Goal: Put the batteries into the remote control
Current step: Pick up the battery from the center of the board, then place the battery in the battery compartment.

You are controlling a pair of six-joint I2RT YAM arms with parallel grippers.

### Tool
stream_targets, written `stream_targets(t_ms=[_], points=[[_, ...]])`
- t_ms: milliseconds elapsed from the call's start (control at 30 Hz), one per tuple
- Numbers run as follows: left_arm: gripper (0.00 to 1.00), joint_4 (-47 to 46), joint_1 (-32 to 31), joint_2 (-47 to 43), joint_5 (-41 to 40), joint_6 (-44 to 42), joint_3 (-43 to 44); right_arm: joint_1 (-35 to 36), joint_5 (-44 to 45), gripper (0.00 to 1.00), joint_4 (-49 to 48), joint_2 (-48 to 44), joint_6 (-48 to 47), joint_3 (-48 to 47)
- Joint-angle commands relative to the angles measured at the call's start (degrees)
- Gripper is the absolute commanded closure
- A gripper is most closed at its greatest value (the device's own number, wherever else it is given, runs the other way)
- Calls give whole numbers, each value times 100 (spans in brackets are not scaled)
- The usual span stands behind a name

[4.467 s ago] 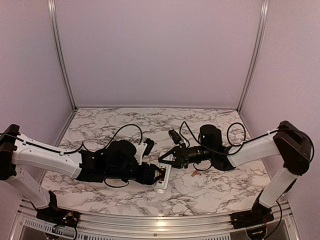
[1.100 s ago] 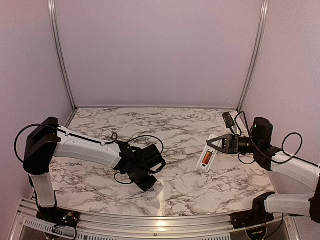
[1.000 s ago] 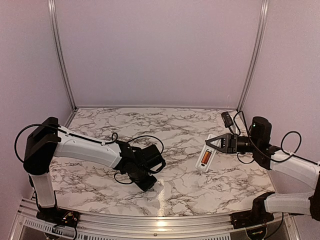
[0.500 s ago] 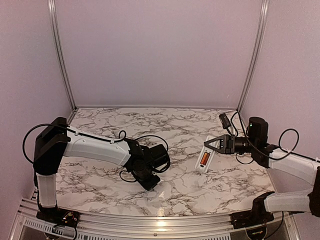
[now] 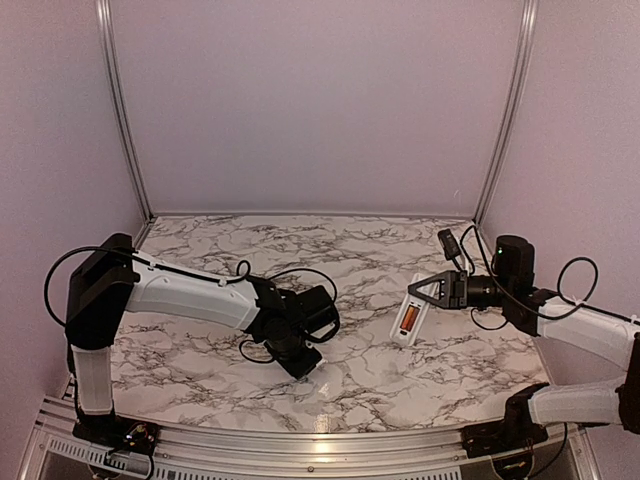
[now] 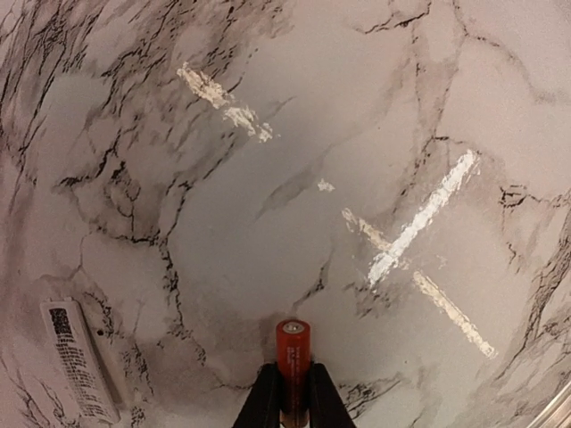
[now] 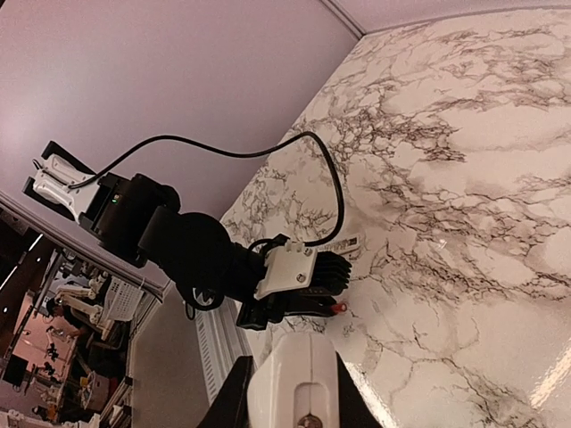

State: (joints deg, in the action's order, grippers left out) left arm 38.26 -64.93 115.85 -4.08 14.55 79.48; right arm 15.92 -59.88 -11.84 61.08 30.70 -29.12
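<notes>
Progress check, mid-task.

- Right gripper [image 5: 418,295]: clamped on the upper end of the remote [image 5: 401,336], held tilted at the right of the surface [image 5: 380,250], back side up. Cannot tell whether its lower end touches down.
- Bay: an orange strip shows in the open back, read as the loaded battery [image 5: 410,321]. Judged: first of two in place. Seating and polarity too small to check.
- Left gripper [image 6: 293,379]: closed on the second battery [image 6: 293,343], gripped at its rear half, tip pointing forward, low over the surface at front centre. Contact with the surface unclear.
- Remote and second battery are well apart.
- Cover [image 6: 78,373]: lies flat on the surface to the left of the left gripper, label side up, not fitted.

Left to do, as judged: bring the second battery to the bay, press it in beside the first, then probably refit the cover.
</notes>
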Motion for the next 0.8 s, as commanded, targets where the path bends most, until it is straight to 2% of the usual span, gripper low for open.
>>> stream_targets(t_ms=[0,133,267,367,567,767], points=[[100,-558,233,-764,103,137,-428,173,201,100,-185,68,175,-220],[100,-1546,331,-1926,-184,198,-1135,529,600,100,-385,236,334,-308],[100,-2872,308,-3122,-128,400,-1931,979,1009,100,-1082,607,858,-341],[100,-3564,225,-3613,-116,405,-2255,1302,1295,100,-1347,865,1157,-461],[100,-3928,-224,-3383,-270,417,-2047,1899,1662,100,-1788,1340,1658,-632],[100,-4308,-517,-3038,-390,497,-1901,2155,1915,100,-1838,1631,1810,-811]])
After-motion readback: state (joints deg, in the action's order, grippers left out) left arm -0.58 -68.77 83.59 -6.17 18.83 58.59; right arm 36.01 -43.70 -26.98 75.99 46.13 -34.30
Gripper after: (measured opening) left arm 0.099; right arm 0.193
